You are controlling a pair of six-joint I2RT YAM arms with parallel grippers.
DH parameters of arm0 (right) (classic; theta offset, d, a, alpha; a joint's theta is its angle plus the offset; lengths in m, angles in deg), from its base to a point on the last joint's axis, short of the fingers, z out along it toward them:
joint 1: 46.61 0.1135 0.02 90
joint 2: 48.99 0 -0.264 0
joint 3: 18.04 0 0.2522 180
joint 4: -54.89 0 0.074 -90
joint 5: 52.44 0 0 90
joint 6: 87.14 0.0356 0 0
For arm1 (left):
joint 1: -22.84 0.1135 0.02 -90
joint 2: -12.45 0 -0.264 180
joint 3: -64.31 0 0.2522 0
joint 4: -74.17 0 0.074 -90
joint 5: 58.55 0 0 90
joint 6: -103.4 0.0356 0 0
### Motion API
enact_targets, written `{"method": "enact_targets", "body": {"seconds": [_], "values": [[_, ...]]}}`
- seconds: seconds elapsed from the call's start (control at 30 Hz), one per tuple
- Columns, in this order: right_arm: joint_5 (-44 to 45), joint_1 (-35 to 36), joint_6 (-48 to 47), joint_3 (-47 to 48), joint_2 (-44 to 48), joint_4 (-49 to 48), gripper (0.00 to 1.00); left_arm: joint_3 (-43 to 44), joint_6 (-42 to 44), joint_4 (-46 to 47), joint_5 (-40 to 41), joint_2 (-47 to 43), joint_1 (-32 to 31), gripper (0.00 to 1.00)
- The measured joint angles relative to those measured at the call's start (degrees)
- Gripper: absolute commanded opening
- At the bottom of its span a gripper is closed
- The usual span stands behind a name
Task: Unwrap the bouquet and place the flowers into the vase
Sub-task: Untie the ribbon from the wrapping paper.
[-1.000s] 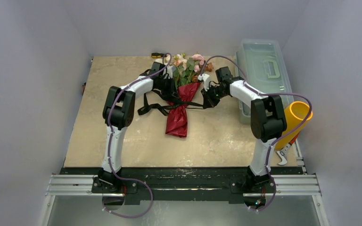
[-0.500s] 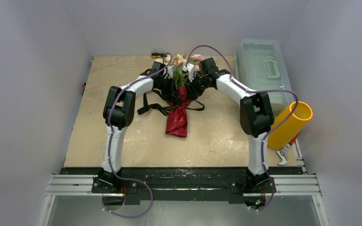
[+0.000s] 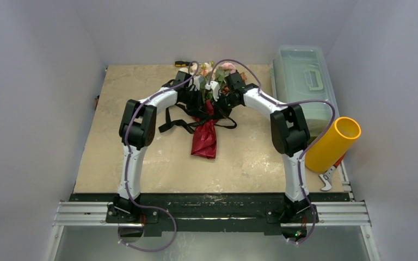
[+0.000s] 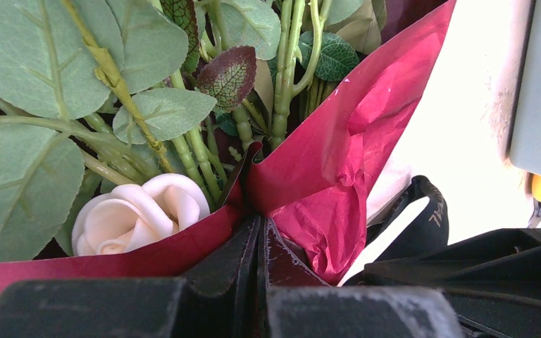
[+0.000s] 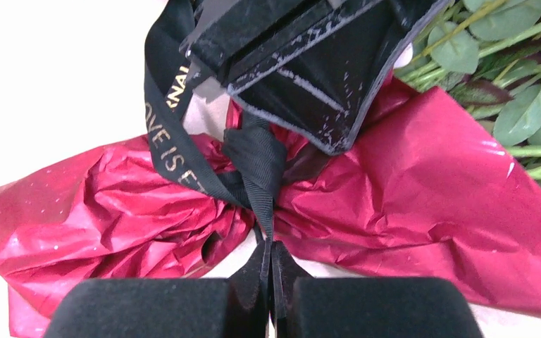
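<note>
The bouquet lies at the far middle of the table, with its flowers pointing away from me. Dark maroon paper wraps the green stems, and a cream rose peeks over the paper's rim. My left gripper is shut on that rim of the paper. At the tied waist, my right gripper is shut on the black ribbon. Both grippers meet over the wrap, left gripper beside right gripper. The yellow vase stands upright at the right edge.
A clear plastic box with a handle stands at the back right. A white and red tool lies beside the vase's base. A small yellow-and-black tool rests at the far edge. Loose ribbon loops trail left of the bouquet.
The right arm swung left from beside the bouquet to its waist, opened, then closed on the ribbon. More of the vase shows now. The left arm has not moved.
</note>
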Motion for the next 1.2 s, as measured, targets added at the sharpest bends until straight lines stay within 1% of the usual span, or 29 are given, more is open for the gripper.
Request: {"method": "enact_targets", "body": {"seconds": [0.23, 0.43, 0.53, 0.57, 0.6, 0.63, 0.67, 0.7, 0.8, 1.03, 1.2], "values": [[-0.7, -1.64, 0.04, -0.94, 3.21, 3.65, 0.0, -0.07, 0.07, 0.0, 0.15, -0.02, 0.0, 0.0], [-0.79, -7.21, -2.01, -6.64, 12.46, 6.47, 0.0, -0.63, 0.07, 0.39, 0.15, -0.24, 0.04, 0.0], [-0.28, -10.19, -3.74, -10.36, 15.08, 7.76, 0.0, -0.66, 0.07, 0.39, 0.15, -0.26, 0.04, 0.0], [-0.02, -10.95, -4.22, -11.43, 15.39, 8.2, 0.04, -0.66, 0.07, 0.39, 0.15, -0.26, 0.04, 0.0], [0.37, -11.65, -4.92, -12.52, 15.54, 8.68, 0.19, -0.66, 0.07, 0.39, 0.15, -0.26, 0.04, 0.0], [1.09, -12.24, -5.42, -13.42, 15.54, 9.2, 0.32, -0.66, 0.09, 0.39, 0.15, -0.26, 0.04, 0.0], [1.55, -12.59, -5.9, -14.01, 15.41, 9.9, 0.41, -0.66, 0.09, 0.39, 0.15, -0.26, 0.04, 0.0], [1.77, -12.66, -5.88, -14.16, 15.26, 10.43, 0.47, -0.66, 0.11, 0.39, 0.15, -0.26, 0.07, 0.0], [1.73, -11.63, -5.57, -13.22, 14.43, 10.62, 0.51, -0.66, 0.11, 0.39, 0.15, -0.26, 0.04, 0.0], [0.5, -5.29, -0.55, -4.68, 8.81, 4.48, 0.5, -0.66, 0.13, 0.39, 0.15, -0.26, 0.07, 0.0], [-0.55, -1.84, 2.73, -0.44, 3.93, 0.42, 0.52, -0.66, 0.15, 0.37, 0.15, -0.26, 0.07, 0.0]]}}
